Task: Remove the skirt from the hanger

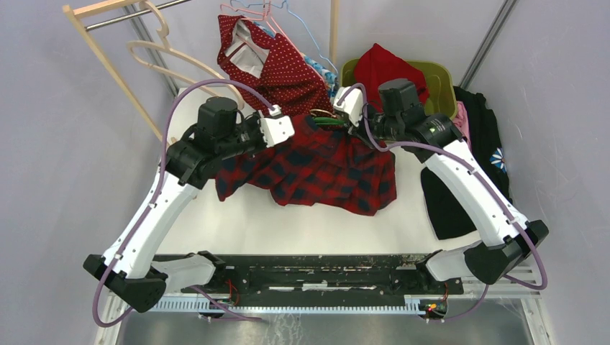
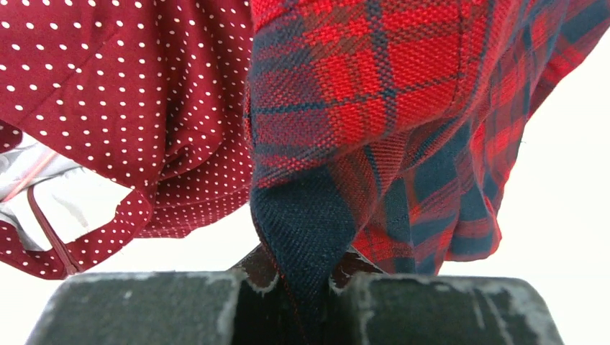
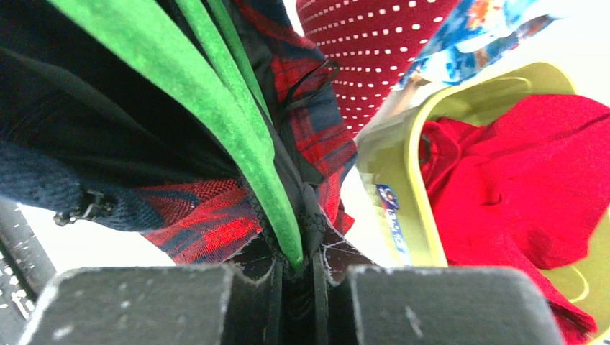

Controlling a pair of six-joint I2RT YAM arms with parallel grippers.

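Note:
The skirt (image 1: 324, 169) is red and navy plaid and hangs bunched above the white table between my two arms. My left gripper (image 1: 291, 129) is at its left upper edge. In the left wrist view that gripper (image 2: 306, 287) is shut on a navy fold of the skirt (image 2: 374, 93). A green hanger (image 1: 327, 121) shows at the skirt's top right, where my right gripper (image 1: 338, 115) sits. In the right wrist view the right gripper (image 3: 298, 269) is shut on the tip of the green hanger (image 3: 216, 108), with dark lining and the plaid skirt (image 3: 208, 215) pressed beside it.
A dark red polka-dot garment (image 1: 280, 65) hangs just behind the skirt. A yellow-green bin (image 1: 439, 79) at the back right holds a red garment (image 1: 385, 65). A black garment (image 1: 446, 201) lies by the right arm. Wooden hangers (image 1: 165, 54) and a wooden rack (image 1: 108, 65) stand back left.

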